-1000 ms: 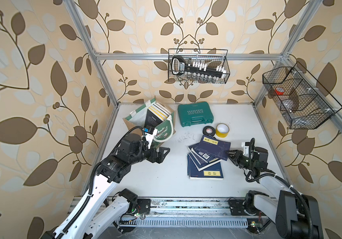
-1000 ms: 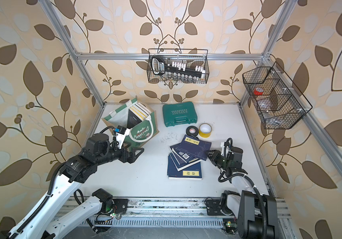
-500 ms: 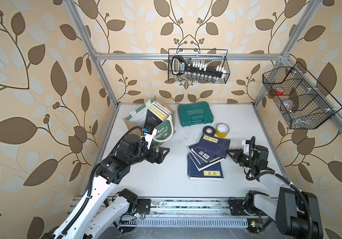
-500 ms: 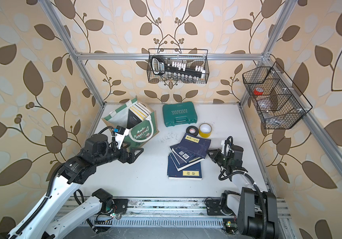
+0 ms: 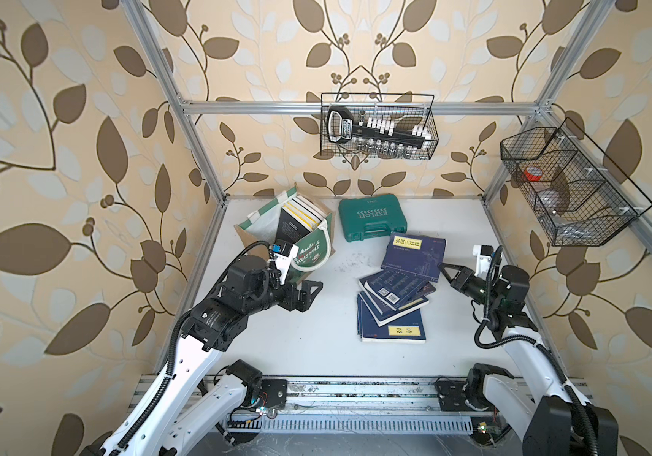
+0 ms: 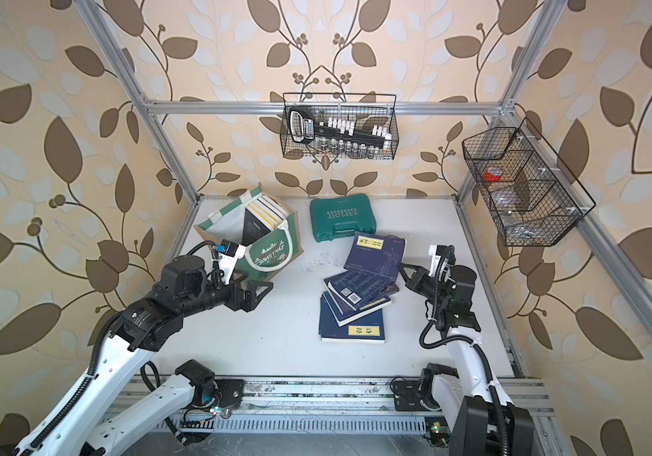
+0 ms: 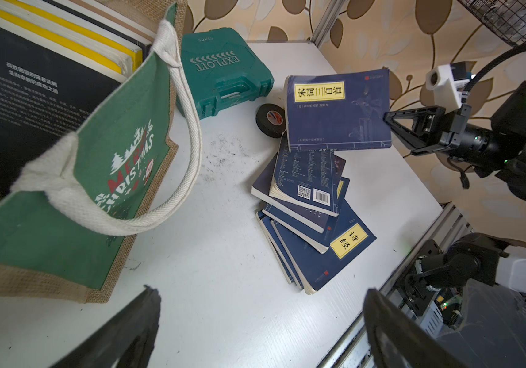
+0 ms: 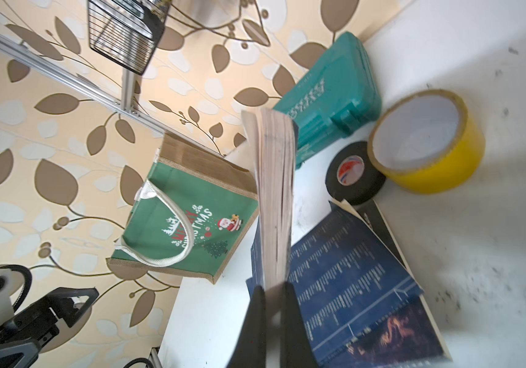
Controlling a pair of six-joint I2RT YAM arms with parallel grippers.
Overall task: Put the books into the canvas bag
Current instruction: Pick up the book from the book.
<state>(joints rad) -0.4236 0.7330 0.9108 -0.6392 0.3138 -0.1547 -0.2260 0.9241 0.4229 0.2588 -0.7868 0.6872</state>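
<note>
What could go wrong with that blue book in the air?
The right jaws pinch the lifted navy book by one edge only, so it might swing or slip out. The canvas bag already holds books and nothing steadies it, so this one could snag its rim or tip it.

Both top views hang high over my table (image 5: 308,339), looking steeply down on the green tool case (image 5: 372,217); they share nearly the whole scene. My left wrist camera sits low, facing that case from its front left. My right wrist camera looks along my right fingers (image 8: 255,318) from the case's front right, close behind the navy book (image 8: 274,197) they pinch. Both wrist views share the case.
</note>
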